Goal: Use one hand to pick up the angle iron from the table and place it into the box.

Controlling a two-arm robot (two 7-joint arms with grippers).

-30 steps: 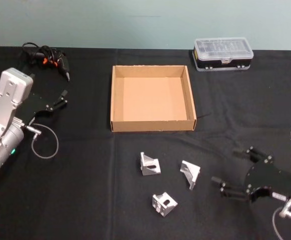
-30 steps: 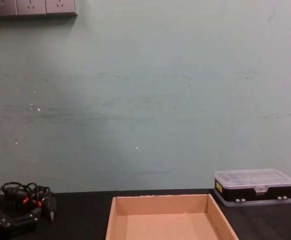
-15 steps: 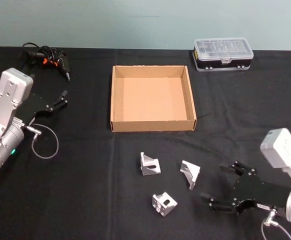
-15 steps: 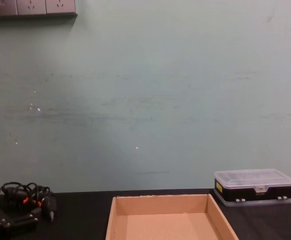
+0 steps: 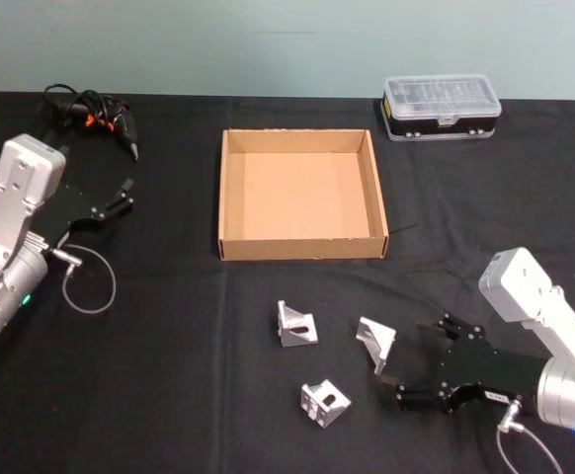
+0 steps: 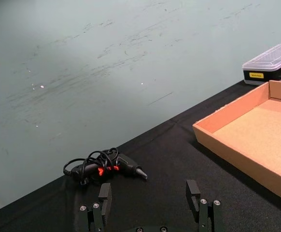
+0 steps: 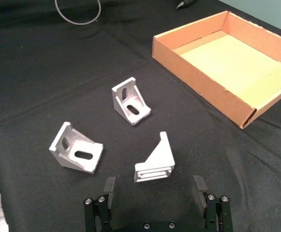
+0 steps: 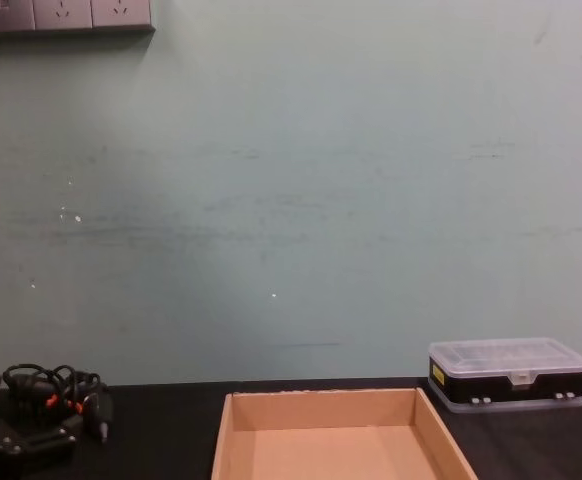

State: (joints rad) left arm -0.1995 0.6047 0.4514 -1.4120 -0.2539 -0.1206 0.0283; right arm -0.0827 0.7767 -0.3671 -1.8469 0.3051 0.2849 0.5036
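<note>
Right gripper (image 5: 408,367) has swept in from the right edge of the table (image 5: 169,375) over the last second and now sits low, just beside the right-hand angle iron (image 5: 375,343). Jaws are wide apart and hold nothing. In the right wrist view the same angle iron (image 7: 155,162) lies just ahead of the gripper (image 7: 154,189), roughly centred on the gap but not yet between the fingers (image 7: 109,186); I see no contact. So the approach looks nearly done and the grasp hasn't started. It probably needs a short push forward before closing. The piece rests on an edge with its sloped web up, so the grip could slip. The left angle iron (image 5: 295,324) and the front angle iron (image 5: 324,403) haven't moved, and neither has the box (image 5: 297,247), which is empty and well apart from the target, further back on the table. Left gripper (image 5: 120,197) is parked at the left side, unchanged, jaws open and empty.
</note>
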